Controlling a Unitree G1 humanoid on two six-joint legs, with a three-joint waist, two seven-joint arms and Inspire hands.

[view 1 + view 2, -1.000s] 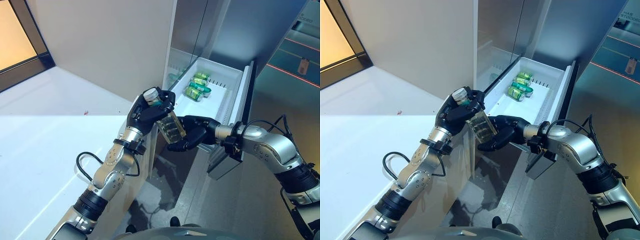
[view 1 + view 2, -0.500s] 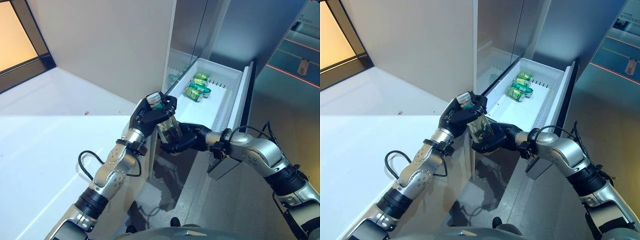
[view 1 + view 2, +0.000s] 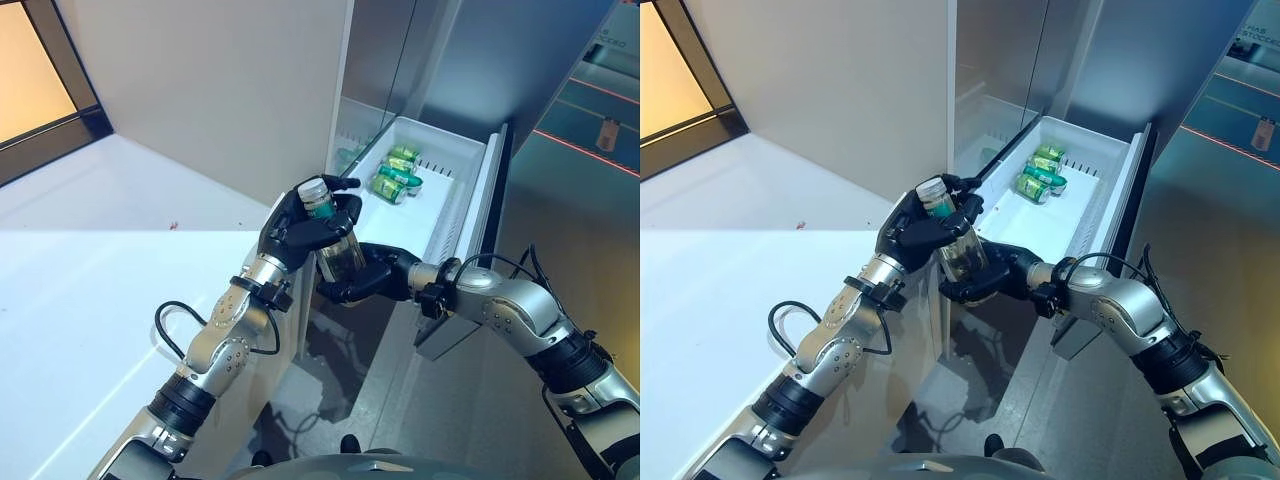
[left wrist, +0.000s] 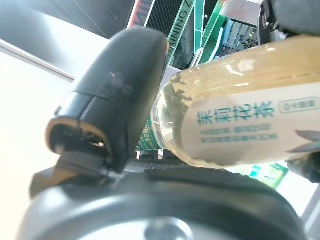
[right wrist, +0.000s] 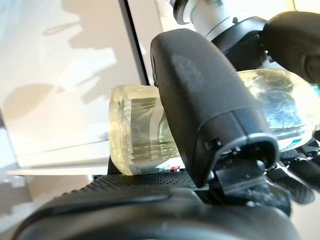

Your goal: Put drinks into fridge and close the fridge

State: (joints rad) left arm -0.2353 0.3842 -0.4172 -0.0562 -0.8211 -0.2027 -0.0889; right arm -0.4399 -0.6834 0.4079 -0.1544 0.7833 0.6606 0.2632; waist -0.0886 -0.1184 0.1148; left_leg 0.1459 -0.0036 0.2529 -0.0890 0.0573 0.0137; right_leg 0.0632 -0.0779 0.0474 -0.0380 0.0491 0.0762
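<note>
We've got the bottle [image 3: 335,240] in both hands: left hand [image 3: 300,226] curled round its top, right hand [image 3: 362,278] wrapped round its base, just short of the open drawer [image 3: 455,160]. Green cans [image 3: 395,175] lie at the drawer's far end. White counter [image 3: 90,300] on our left, grey floor [image 3: 470,400] below.

The room is bright — the white counter [image 3: 90,300] shines almost blank. Warm orange light glows at the window [image 3: 35,75]. Dark shadows lie on the floor [image 3: 320,400] — both wrist views look blurry up close.

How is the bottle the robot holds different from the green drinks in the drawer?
The bottle is clear with pale yellowish drink; the green drinks look green. The bottle is held in the air by the left hand and right hand; the green drinks lie in the white drawer.
</note>
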